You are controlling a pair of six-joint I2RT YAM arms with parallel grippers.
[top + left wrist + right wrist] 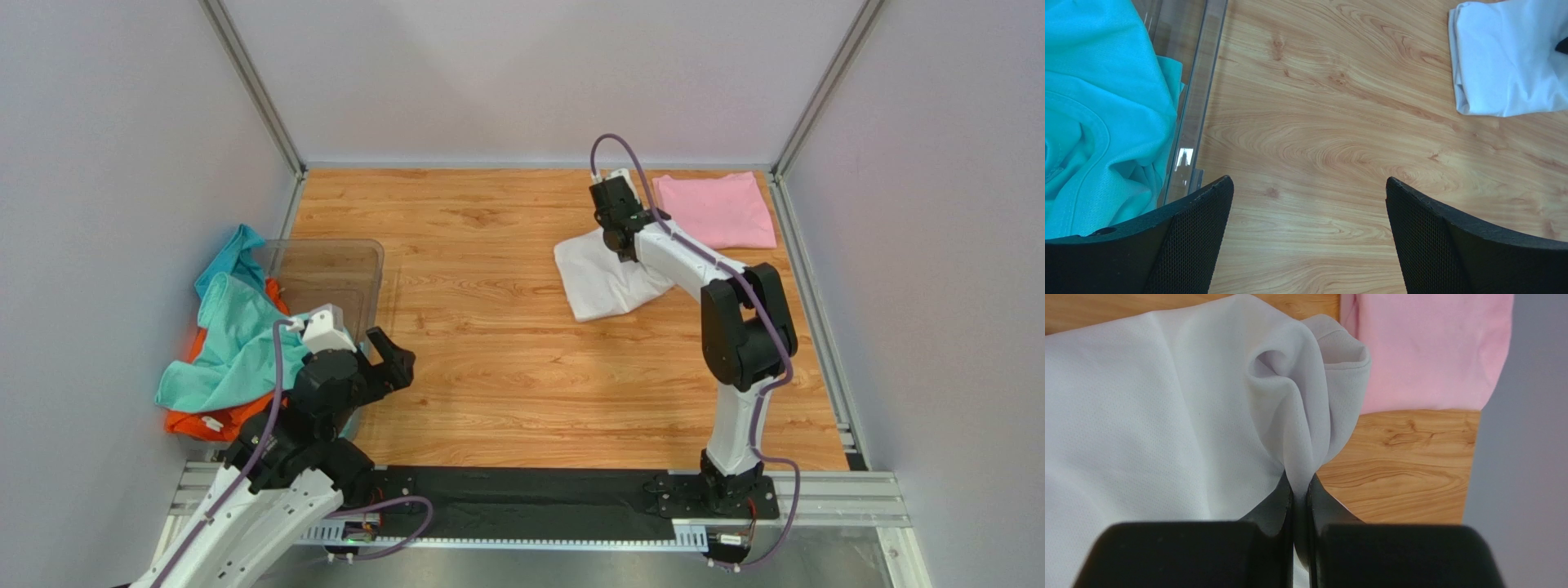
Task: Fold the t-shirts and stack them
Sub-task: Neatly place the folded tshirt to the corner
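The right pincer (1301, 485) is clamped shut on a pinched-up ridge of the white soft-cloth t-shirt (601, 284). That shirt lies as a folded bundle toward the far right of the wood-grain counter (491, 355), just beside the pale pink folded t-shirt (718, 208), which rests flat in the far right corner. The white bundle sits next to the pink one rather than on top of it. Whether their edges touch cannot be told, since the arm covers that spot from above, but stacking this pair looks not yet done. Across the counter, the left pincer (1309, 184) hangs above bare wood with its jaws spread wide and nothing between them, close to the clear plastic bin (344, 263) at the left edge. Draped over the bin's outer side are a crumpled blue t-shirt, a crumpled teal t-shirt (233, 349) and, beneath it, a crumpled orange t-shirt (202, 423), all unfolded. By the look of things the job is near its midpoint. One shirt is folded and placed, and a second is folded and in the grip, apparently ready to go onto the pink one. Three remain to be folded and added to the pile.
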